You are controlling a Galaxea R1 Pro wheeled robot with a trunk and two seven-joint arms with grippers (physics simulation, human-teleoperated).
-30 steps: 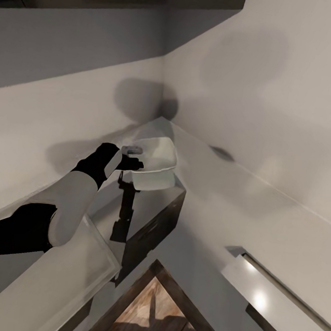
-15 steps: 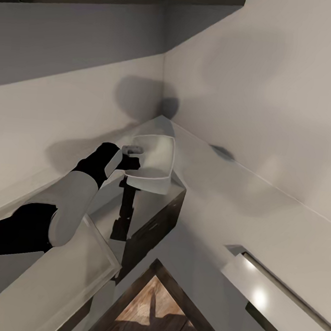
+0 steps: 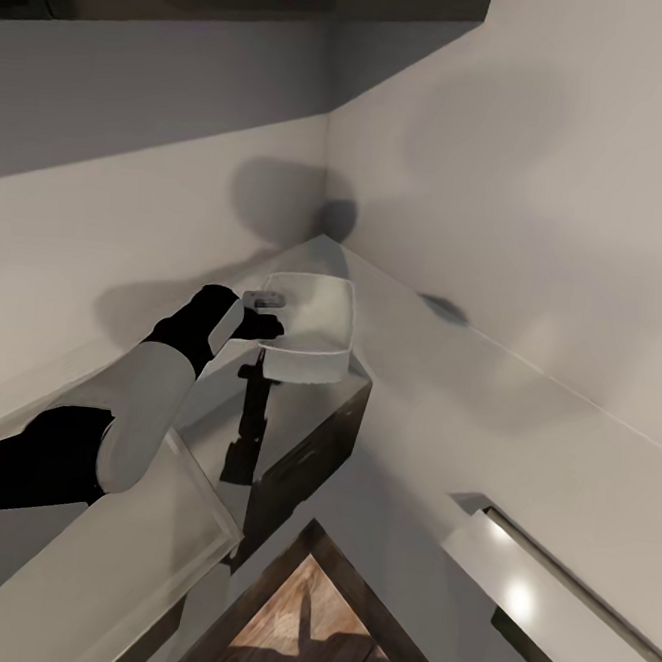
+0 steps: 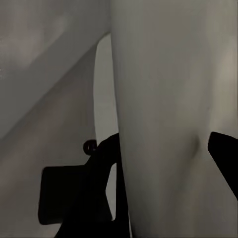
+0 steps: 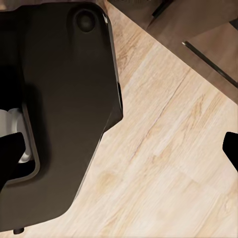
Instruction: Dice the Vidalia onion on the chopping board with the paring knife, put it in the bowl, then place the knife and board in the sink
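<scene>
task progress: judged early or mid-way; no onion, board, knife or sink visible, so what is done or left there cannot be told from these views.
step in hand: looks like bowl handling, the left arm gripping the bowl at the bench's inner corner, perhaps repositioning it.
bowl: shallow white squarish bowl with rounded corners [image 3: 311, 329], near the corner where the two runs of the smooth grey reflective countertop [image 3: 485, 405] meet, close to the front edge above the dark cabinet front [image 3: 311, 440]. it appears tilted, its outer wall facing the camera; whether it rests on the bench or is lifted clear, cannot tell. nothing seen inside it.
left pincer: left gripper [image 3: 268, 317] at the bowl's near-left rim, fingers narrow and clamped on that rim. in the left wrist view the bowl's pale wall [image 4: 163, 119] runs between a dark finger [image 4: 94, 183] on one side and a finger edge on the other.
right pincer: right gripper [image 5: 119, 153] hangs over light wooden floor planks [image 5: 163, 148], beside the robot's dark base [image 5: 64, 99]; fingertips at opposite picture edges, so wide apart, holding nothing.
risk: rim grip on a tilted bowl could slip.
</scene>
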